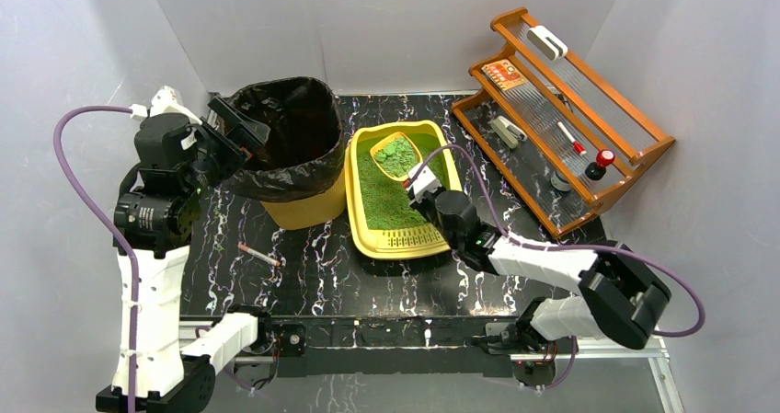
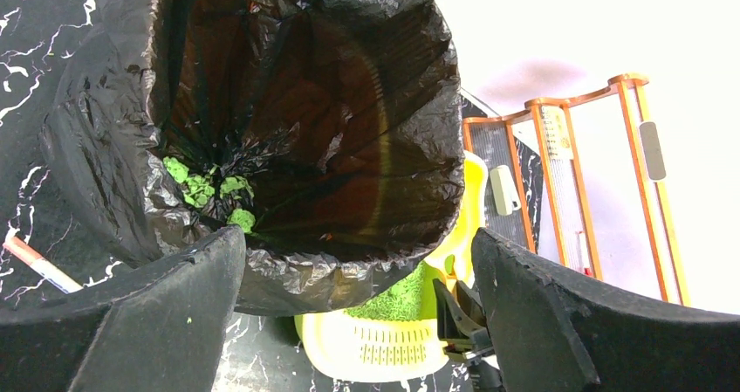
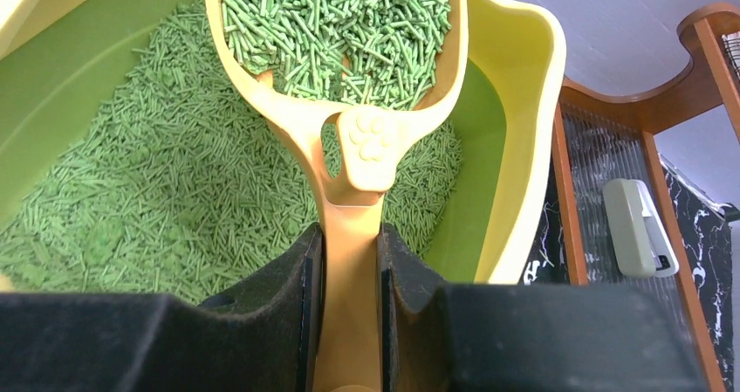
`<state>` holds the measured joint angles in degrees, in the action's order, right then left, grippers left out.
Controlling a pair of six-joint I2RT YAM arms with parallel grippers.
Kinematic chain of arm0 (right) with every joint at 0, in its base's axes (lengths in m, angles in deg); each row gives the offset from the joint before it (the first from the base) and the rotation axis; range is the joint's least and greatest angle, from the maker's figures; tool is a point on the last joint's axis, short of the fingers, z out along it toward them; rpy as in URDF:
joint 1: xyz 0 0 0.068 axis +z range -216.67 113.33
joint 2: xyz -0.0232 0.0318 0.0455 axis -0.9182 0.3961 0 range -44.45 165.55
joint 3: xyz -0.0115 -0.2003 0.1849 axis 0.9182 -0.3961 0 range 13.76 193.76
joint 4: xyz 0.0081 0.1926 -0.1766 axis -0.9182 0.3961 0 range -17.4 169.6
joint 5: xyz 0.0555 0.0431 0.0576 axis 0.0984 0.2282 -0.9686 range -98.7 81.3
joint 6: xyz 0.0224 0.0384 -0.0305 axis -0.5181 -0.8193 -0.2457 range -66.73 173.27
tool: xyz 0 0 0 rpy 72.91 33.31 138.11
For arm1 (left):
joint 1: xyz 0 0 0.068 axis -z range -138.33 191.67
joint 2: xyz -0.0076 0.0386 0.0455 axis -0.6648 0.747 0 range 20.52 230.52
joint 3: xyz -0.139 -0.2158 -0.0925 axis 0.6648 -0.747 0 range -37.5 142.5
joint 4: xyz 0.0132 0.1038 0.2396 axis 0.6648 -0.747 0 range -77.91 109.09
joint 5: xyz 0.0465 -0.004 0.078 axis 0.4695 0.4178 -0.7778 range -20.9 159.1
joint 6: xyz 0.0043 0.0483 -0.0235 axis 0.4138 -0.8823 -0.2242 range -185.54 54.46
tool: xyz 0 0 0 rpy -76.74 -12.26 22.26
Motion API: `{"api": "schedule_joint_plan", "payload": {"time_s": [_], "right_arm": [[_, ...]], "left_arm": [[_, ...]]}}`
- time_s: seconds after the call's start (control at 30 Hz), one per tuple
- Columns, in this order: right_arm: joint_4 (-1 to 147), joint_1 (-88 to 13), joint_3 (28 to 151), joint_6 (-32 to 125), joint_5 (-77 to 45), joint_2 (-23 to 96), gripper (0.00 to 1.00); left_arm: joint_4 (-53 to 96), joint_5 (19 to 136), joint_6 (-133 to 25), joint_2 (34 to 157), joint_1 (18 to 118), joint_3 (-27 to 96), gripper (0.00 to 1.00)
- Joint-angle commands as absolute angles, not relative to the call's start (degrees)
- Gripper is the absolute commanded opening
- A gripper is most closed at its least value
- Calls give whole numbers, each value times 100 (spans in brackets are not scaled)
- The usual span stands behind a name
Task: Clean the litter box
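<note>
While the orange scoop (image 3: 371, 143) is clenched by its handle between the right jaws, its bowl is held heaped with green litter (image 3: 157, 209) over the far half of the litter box (image 1: 405, 240). That box is set on the black marbled bench (image 1: 313, 275) between the bin (image 1: 303, 206) and the wooden rack (image 1: 561, 109). The scoop's long axis is laid roughly along the box's length, handle toward the right arm (image 1: 538, 261), bowl pointing away. The bin, lined with a black bag (image 2: 305, 104), is placed just beside the box's left wall, so the load is judged to need carrying leftward over that wall and the bag's rim. The left jaws are spread wide and empty at the bin's left rim; whether the bag is touched cannot be told. Green clumps (image 2: 209, 187) are seen at the bag's bottom. Little gap is left between box and bin, and spillage onto the bench is judged the risk if the scoop is tilted early. A pen-like stick (image 1: 260, 255) is seen on the bench near the bin.
</note>
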<state>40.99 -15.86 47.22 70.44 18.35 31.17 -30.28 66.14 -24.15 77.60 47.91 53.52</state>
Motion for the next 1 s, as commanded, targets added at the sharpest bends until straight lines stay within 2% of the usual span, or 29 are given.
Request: {"api": "schedule_joint_plan", "payload": {"time_s": [0.0,0.17,0.43,0.63,0.97], "right_arm": [[4271,-1551,4777,7126,1655,2497,0],[4520,-1552,4641,7598,1113,2112,0],[5129,-1551,4814,7754,1295,1733,0],[5013,-1551,4566,8888,963,1385,0],[5304,-1556,4759,10140,1371,1407,0]], "left_arm": [[-2936,6621,-2424,7638,4817,5256,98],[-2908,6655,-2424,7616,4817,5225,98],[-2926,6645,-2437,7563,4817,5211,98],[-2929,6674,-2444,7597,4817,5285,98],[-2935,6688,-2432,7613,4818,5297,98]]}}
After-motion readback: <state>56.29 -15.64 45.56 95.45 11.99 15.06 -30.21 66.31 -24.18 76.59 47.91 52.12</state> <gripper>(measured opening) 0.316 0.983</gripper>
